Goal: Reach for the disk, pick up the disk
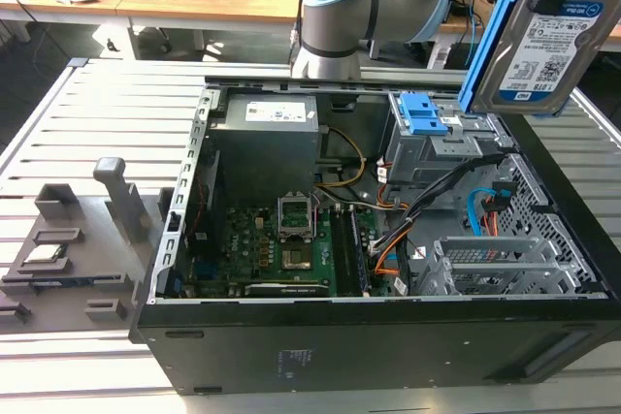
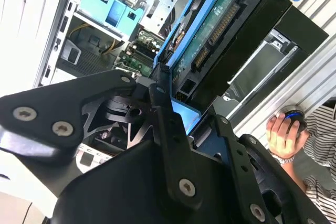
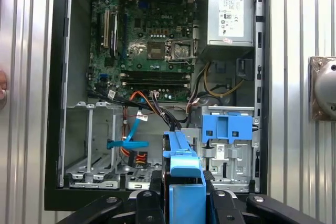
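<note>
We have the tool (image 3: 184,190) clamped on the blue frame of the disk (image 1: 543,46). The disk hangs upright above the open computer case (image 1: 388,336), clear of its drive cage (image 1: 441,143). By our reckoning, reach and pickup are done.

arm (image 1: 335,7): bent | pincer (image 3: 186,184): clamped, held aloft

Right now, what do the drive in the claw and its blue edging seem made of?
The disk: likely metal, a dull silver body under a white paper-like label. Its blue frame: probably plastic, uniformly bright and smoothly moulded.
</note>
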